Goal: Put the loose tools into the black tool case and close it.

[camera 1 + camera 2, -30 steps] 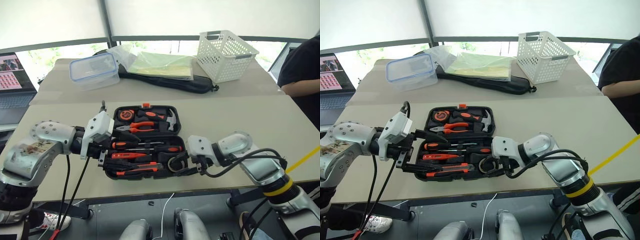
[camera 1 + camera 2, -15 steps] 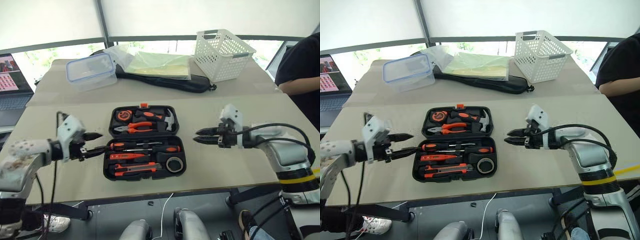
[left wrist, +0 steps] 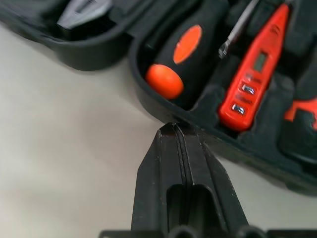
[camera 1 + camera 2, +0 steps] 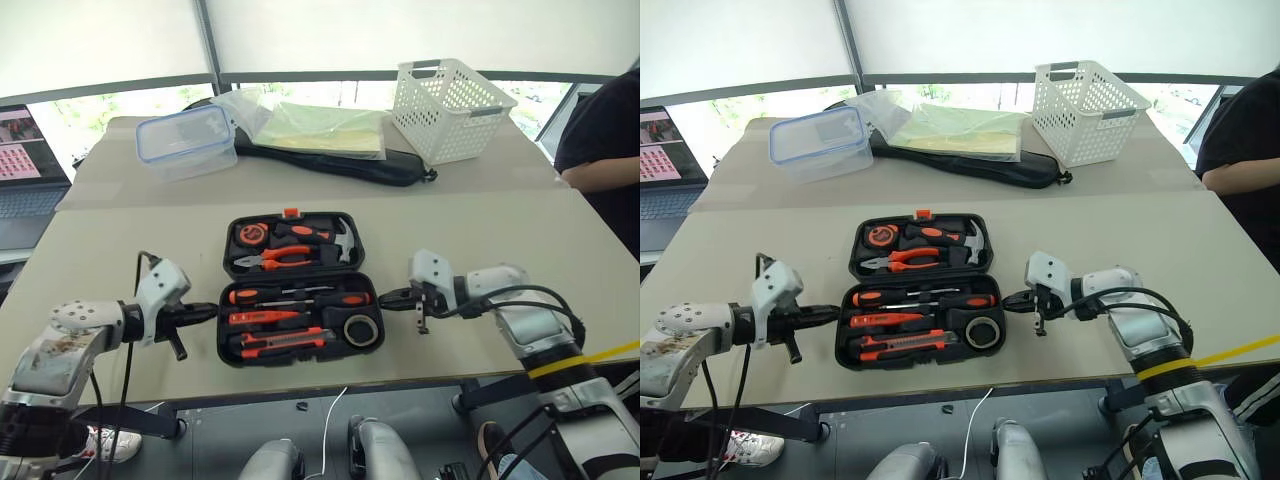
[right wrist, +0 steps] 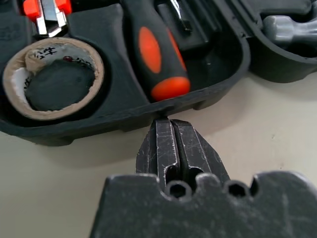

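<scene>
Moulded black tool case (image 4: 352, 252) lies open, rounded.

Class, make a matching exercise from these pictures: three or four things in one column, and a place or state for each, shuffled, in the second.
1. tape roll
2. white basket
3. left gripper
4. clear lidded box

A. far right of the table
B. shut, at the tool case's left edge
C. far left of the table
D. in the case's near right corner

Pairs: 1-D, 2-A, 3-B, 4-C
</scene>
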`<action>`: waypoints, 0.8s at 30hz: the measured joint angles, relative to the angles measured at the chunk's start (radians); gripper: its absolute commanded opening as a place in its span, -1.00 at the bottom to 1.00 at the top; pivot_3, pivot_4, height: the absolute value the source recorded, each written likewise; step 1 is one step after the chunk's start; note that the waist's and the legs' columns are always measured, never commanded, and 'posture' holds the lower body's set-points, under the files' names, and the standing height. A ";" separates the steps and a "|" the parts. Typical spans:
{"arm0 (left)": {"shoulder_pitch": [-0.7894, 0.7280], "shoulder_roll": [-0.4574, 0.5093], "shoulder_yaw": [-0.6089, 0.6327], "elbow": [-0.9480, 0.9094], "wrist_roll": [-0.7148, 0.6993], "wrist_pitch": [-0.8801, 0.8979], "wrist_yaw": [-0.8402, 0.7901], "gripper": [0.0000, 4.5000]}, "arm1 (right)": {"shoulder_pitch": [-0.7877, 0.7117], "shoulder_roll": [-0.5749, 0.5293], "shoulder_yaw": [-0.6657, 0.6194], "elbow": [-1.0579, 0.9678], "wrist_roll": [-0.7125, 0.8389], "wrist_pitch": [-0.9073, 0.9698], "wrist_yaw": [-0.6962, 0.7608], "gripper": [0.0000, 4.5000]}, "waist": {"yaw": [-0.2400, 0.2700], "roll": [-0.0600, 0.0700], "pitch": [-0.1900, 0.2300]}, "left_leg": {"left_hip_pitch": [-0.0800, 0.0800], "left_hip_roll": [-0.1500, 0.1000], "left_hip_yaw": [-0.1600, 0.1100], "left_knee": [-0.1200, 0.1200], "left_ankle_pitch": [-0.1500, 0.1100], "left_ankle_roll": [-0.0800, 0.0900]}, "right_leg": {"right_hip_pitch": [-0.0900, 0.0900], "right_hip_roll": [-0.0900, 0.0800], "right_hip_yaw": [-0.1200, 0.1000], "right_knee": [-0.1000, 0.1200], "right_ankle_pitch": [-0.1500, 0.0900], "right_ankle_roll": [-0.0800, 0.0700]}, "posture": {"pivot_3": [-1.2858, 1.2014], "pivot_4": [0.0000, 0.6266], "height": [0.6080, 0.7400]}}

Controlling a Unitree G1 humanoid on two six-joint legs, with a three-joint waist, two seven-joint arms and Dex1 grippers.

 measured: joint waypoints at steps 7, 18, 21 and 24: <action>0.005 0.002 -0.008 -0.017 0.003 0.001 -0.006 -0.97 | 0.100 -0.043 -0.024 -0.120 0.016 0.006 0.038 -1.00 | 0.008 0.000 0.000 | 0.000 0.000 -0.001 -0.002 0.000 0.000 | 0.000 0.000 0.000 -0.001 0.000 0.000 | 0.03 -0.52 1.00; 0.027 0.032 0.008 -0.006 -0.007 0.031 -0.048 -0.34 | 0.132 -0.097 -0.094 -0.128 -0.017 0.050 -0.083 -0.48 | 0.011 0.000 0.000 | 0.002 0.000 0.001 -0.001 0.000 0.000 | 0.001 0.000 0.000 -0.004 0.000 0.000 | 0.03 -0.52 1.00; -0.004 0.054 0.059 0.074 -0.022 0.098 -0.032 0.15 | 0.123 -0.121 -0.150 -0.127 0.017 0.150 -0.098 -0.03 | 0.010 0.000 0.000 | 0.002 0.000 0.001 -0.002 0.000 0.000 | 0.001 0.000 0.000 -0.003 0.000 0.000 | 0.03 -0.52 1.00; -0.180 0.009 0.121 0.192 -0.103 0.268 0.026 0.55 | 0.045 -0.084 -0.213 -0.107 0.090 0.357 -0.156 0.39 | 0.013 -0.001 0.001 | 0.001 0.000 0.000 0.002 0.000 0.000 | 0.001 0.000 0.000 -0.001 0.001 -0.001 | 0.03 -0.52 1.00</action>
